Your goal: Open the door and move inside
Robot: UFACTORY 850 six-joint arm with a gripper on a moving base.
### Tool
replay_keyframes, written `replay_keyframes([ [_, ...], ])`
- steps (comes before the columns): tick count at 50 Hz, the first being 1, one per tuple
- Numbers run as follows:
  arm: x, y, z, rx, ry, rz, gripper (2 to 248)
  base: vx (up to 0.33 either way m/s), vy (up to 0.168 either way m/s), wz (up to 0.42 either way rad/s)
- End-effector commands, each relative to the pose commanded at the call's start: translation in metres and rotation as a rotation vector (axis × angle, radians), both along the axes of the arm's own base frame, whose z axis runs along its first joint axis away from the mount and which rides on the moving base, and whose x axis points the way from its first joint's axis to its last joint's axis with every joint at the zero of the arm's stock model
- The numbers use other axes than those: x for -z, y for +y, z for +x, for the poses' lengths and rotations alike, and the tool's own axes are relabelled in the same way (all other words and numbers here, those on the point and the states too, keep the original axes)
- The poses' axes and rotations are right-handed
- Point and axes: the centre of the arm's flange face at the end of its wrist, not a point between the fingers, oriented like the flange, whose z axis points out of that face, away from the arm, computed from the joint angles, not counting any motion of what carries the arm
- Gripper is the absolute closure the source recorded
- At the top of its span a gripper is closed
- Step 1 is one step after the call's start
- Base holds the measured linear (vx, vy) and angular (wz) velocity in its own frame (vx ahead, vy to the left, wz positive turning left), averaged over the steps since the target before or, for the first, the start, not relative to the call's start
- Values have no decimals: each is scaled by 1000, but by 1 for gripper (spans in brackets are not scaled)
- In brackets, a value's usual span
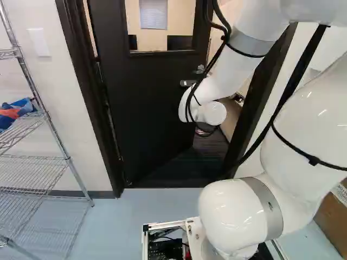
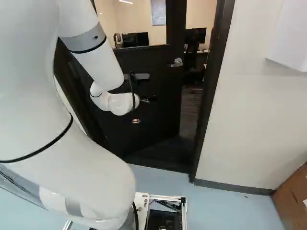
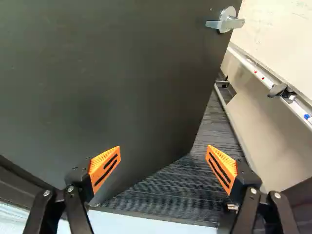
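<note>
White arm [image 2: 86, 177] up close — pincer [image 2: 143, 110] spread, blk door [image 1: 146, 108] part-open — blue bin [image 1: 25, 104] on rack [image 1: 67, 158] w/ orange stuff [image 1: 10, 113] in

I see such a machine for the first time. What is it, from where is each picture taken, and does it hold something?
It is one white robot arm on a moving base. Two pictures look ahead past the arm, from cameras on the base: one to its left, one to its right. They show the same scene. The third looks along the hand from the wrist.

The hand has two fingers with orange pads. They stand wide apart and hold nothing.

Ahead is a dark door, partly open, with a silver lever handle. Beyond it you see dark striped floor.

At the left of the left base view, a wire rack carries something blue and red.
</note>
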Motion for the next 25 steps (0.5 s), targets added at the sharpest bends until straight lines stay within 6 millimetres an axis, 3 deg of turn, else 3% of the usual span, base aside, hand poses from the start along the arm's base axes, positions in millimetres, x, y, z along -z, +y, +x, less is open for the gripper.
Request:
replay_keyframes([
  [25,0,0,0,0,0,0,3,128,54,-23],
])
